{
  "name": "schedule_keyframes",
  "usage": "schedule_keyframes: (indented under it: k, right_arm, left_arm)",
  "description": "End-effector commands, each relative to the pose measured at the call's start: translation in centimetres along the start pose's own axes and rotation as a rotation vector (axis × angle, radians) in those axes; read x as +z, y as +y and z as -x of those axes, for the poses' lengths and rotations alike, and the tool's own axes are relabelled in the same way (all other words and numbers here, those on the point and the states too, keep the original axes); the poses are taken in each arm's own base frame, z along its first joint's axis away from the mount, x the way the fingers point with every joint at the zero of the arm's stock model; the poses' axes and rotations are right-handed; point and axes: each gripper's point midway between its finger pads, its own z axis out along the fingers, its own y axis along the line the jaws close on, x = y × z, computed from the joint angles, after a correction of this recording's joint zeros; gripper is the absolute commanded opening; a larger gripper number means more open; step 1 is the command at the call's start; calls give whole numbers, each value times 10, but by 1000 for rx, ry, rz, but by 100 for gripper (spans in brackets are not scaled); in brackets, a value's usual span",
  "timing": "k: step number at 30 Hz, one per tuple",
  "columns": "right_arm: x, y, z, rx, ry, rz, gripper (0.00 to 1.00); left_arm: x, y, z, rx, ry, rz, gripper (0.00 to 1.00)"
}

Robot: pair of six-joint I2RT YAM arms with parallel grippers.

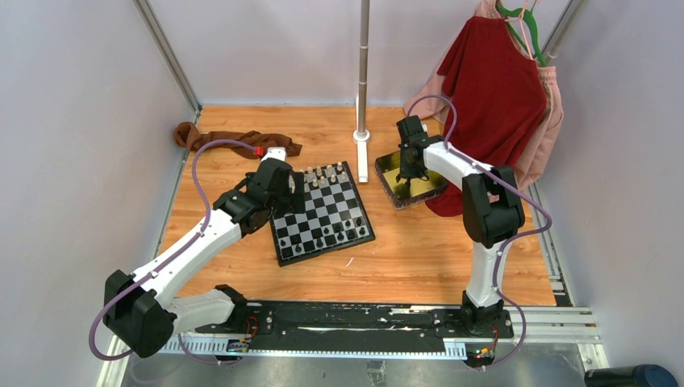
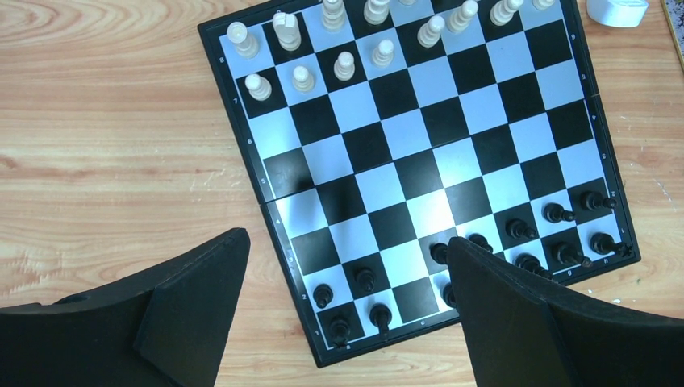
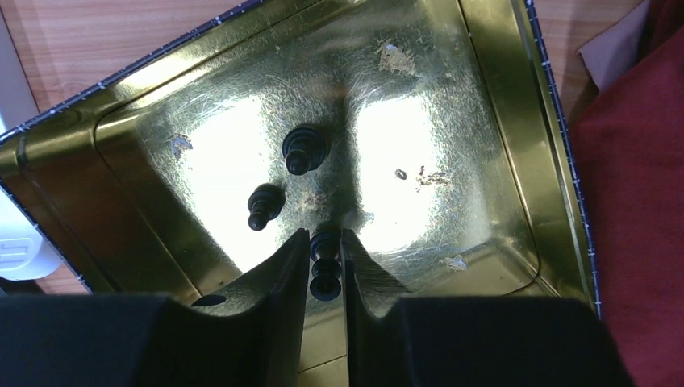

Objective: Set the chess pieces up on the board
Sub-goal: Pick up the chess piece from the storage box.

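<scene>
The checkered board [image 1: 323,214] [image 2: 419,153] lies mid-table. Cream pieces [image 2: 343,63] stand along its far rows and black pieces [image 2: 556,214] along its near rows. My left gripper [image 1: 292,192] [image 2: 347,302] is open and empty, hovering over the board's left edge. My right gripper [image 1: 410,169] [image 3: 325,242] is down inside the gold tin [image 1: 410,184] [image 3: 516,145] and shut on a black chess piece [image 3: 324,266]. Two more black pieces [image 3: 305,149] [image 3: 264,205] lie loose on the tin's floor.
A brown cloth [image 1: 234,141] lies at the far left. A white pole base [image 1: 362,153] stands between board and tin. Red and pink garments [image 1: 500,89] hang at the far right, right behind the tin.
</scene>
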Motion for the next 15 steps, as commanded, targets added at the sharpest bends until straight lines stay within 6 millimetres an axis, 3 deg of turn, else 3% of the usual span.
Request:
schedule_keyframes:
  k: [1,4,10,15]
  right_arm:
    - [2,-5,-1,7,30,-6,25]
    - [1,-6,-3,5,35,-7,24]
    - [-2,-7,-5,3,37,-5,11]
    - [-9,-6,1,2,20,1,6]
  left_arm:
    - [-4,-2,11,8,-27,1,99]
    - [-4,-2,11,7,-26,3,99]
    - [-6,0,9,-2,-27,1,99]
    - [-9,2,7,-9,-31,3,99]
